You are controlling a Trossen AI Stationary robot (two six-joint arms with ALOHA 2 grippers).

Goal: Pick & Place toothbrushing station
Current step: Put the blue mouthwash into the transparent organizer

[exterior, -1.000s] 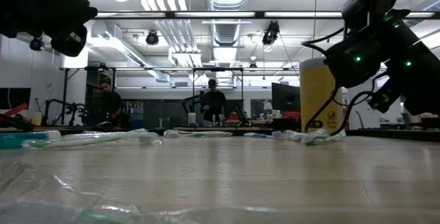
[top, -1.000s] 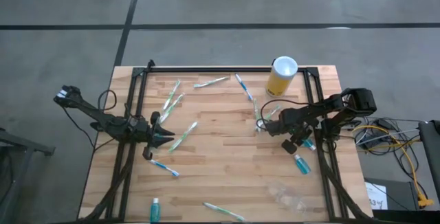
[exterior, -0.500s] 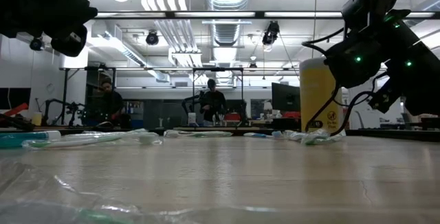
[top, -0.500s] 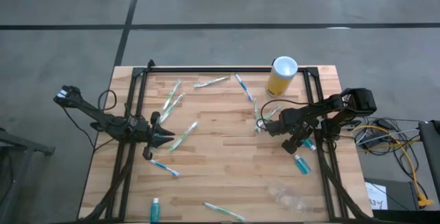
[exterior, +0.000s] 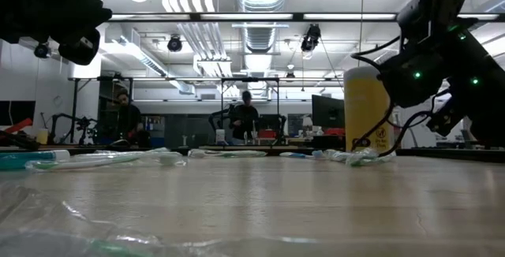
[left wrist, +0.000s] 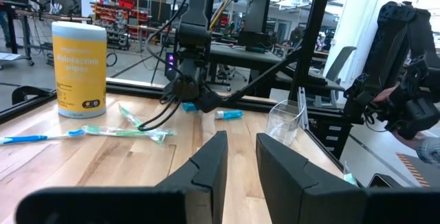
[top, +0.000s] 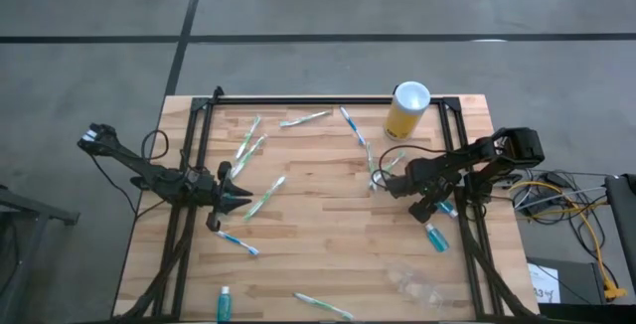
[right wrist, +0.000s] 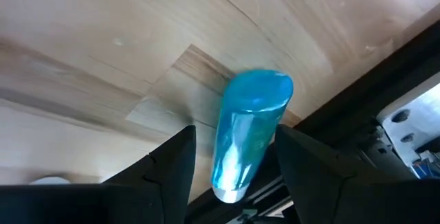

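the right claw stands released, fingers straddling a teal tube lying on the worktop, placed to grab it; left claw waits, part-open, empty.

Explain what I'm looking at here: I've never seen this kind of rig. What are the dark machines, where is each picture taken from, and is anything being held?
Two dark robot arms work at a wooden table. One camera looks straight down, one sits at tabletop height, and one rides on each wrist.

Scattered on the wood are thin toothbrushes, small teal tubes, a clear plastic cup near the front edge, and a tall yellow canister at the back.

The left gripper hovers beside a toothbrush with its fingers slightly apart and nothing between them. The right gripper is at the table's right side; its wrist camera shows a teal tube between its open fingers, not clamped. So nothing is held.
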